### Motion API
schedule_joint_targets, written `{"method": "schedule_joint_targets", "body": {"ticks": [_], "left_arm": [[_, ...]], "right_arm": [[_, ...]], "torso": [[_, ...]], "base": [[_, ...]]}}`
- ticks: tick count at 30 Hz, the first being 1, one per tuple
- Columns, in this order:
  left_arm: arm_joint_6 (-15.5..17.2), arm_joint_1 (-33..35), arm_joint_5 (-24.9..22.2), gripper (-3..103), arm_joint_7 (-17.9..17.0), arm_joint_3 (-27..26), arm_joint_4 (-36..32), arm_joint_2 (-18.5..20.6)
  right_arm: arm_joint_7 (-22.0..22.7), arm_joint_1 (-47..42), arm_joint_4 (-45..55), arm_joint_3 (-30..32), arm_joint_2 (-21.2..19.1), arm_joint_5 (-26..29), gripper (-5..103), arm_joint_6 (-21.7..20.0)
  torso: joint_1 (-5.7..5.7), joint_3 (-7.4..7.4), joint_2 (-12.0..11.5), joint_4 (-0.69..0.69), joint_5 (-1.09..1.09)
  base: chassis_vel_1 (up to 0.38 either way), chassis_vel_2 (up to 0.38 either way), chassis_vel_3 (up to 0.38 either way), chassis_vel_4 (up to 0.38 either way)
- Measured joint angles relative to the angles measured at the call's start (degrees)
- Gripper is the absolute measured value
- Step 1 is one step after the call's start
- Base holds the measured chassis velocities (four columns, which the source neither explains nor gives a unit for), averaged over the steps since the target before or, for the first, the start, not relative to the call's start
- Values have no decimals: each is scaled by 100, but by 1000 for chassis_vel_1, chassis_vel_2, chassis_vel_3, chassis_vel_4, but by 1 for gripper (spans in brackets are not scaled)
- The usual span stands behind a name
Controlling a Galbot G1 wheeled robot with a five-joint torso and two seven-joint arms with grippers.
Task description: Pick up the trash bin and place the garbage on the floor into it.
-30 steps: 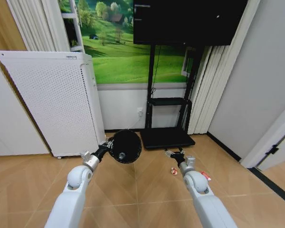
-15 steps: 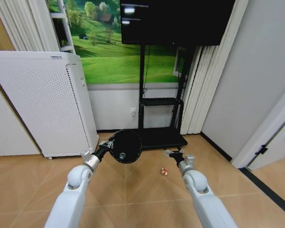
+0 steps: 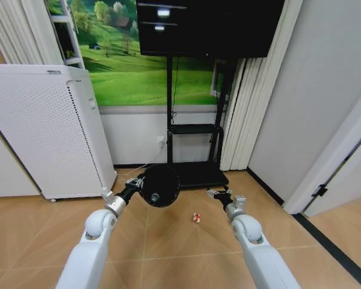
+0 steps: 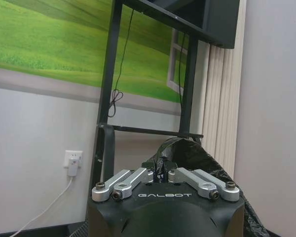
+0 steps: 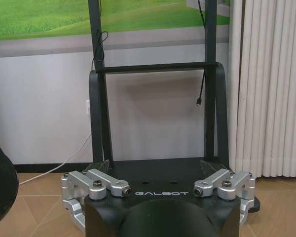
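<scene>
Left claw (image 3: 136, 182) pinched on the liner rim of the trash bin (image 3: 159, 185), carried tipped in the air; right claw (image 3: 215, 194) spread wide, empty. Red-white wrapper (image 3: 195, 218) lies on floor (image 3: 168, 241) between arms: square base to it, level bin before dropping litter.

The garbage (image 3: 196, 218) at 6 o'clock from the stand (image 3: 189, 174) is too small to identify.

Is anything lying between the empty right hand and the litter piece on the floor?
Nothing visible. The right hand is open above bare floor; the red-and-white litter piece lies just inward of it. The left hand holds the trash bin.
</scene>
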Motion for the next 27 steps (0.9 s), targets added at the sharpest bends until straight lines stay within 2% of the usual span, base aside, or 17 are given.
{"method": "schedule_joint_targets", "body": {"ticks": [6,15,27], "left_arm": [[0,24,-1,8,-2,16,-17,-30],[0,24,-4,8,-10,40,-40,-26],[3,-4,-2,8,-6,64,-43,-19]], "right_arm": [[-33,-124,-45,-12,15,-64,100,195],[-152,-231,75,25,103,-288,100,-10],[-227,-211,70,-14,105,-327,100,-9]], "torso": [[0,0,0,-4,1],[0,0,-1,2,-1],[-1,-1,0,-2,1]], "base": [[-114,-110,97,99],[18,20,-11,-13],[-36,34,49,-33]]}}
